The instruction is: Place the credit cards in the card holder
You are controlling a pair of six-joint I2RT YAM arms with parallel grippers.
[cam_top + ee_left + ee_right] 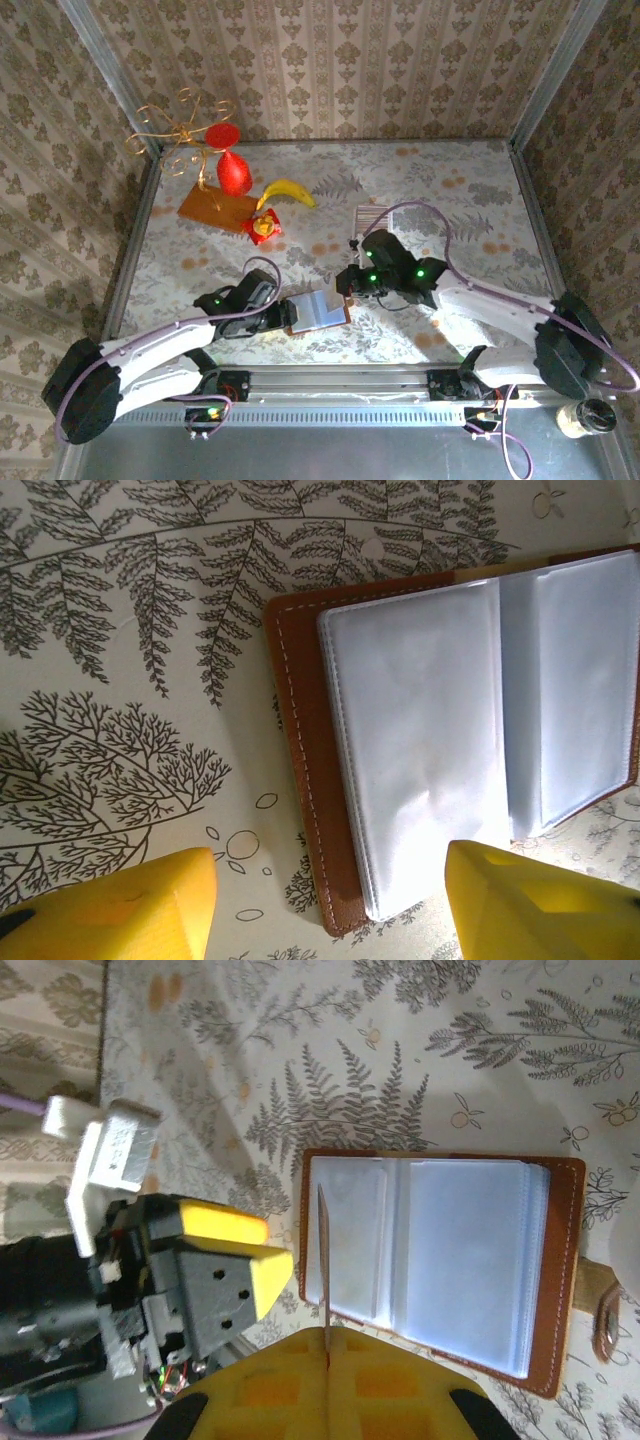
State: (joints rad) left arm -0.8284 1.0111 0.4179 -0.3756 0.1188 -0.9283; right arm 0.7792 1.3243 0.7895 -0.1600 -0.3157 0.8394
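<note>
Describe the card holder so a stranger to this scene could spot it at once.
On the fern-printed table, look at the middle of the near edge. The card holder lies open there: brown leather framing pale clear sleeves, unlike the orange-brown board.

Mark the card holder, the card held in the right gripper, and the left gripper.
card holder (pixel 470 1260): right wrist view, clear inner sleeve.
credit card (pixel 323 1260): right wrist view, its thin edge.
left gripper (pixel 328 880): left wrist view, midway between its fingertips.
</note>
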